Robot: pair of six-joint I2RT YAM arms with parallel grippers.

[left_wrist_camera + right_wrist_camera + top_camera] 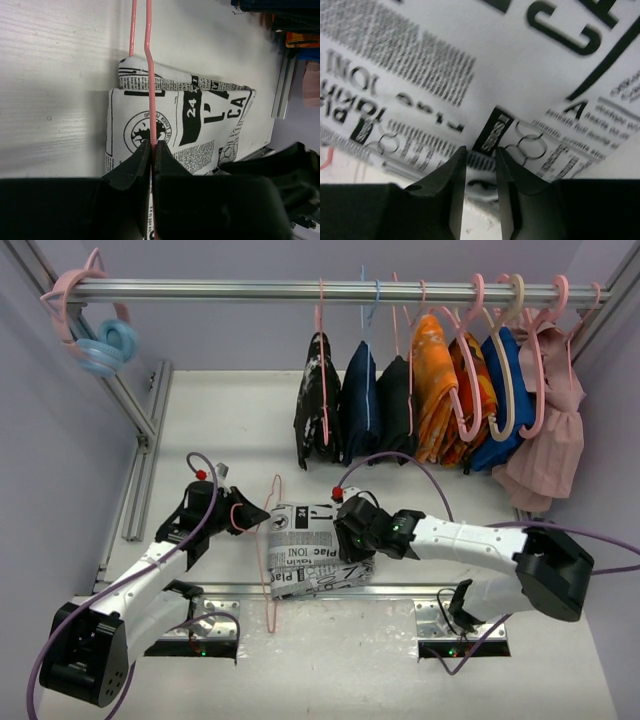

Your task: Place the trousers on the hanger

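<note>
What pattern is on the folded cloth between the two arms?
The trousers are white with black newspaper print and large letters, clearest in the left wrist view.

There are two robot arms, the left arm [150,575] at lower left and the right arm [470,538] at lower right. Between them, mid-frame, lie one pair of trousers [310,552] and one thin pink hanger [150,100]. One rail [250,290] crosses the top and carries seven garments: one black speckled garment [316,400], one navy garment [358,405], one plain black garment [395,405], one bright orange garment [435,390], one orange patterned garment [466,445], one blue garment [497,445] and one pink garment [550,445]. The loaded hangers [536,390] overlap too much to count, as do the empty pink hangers [70,300] at upper left.
</note>
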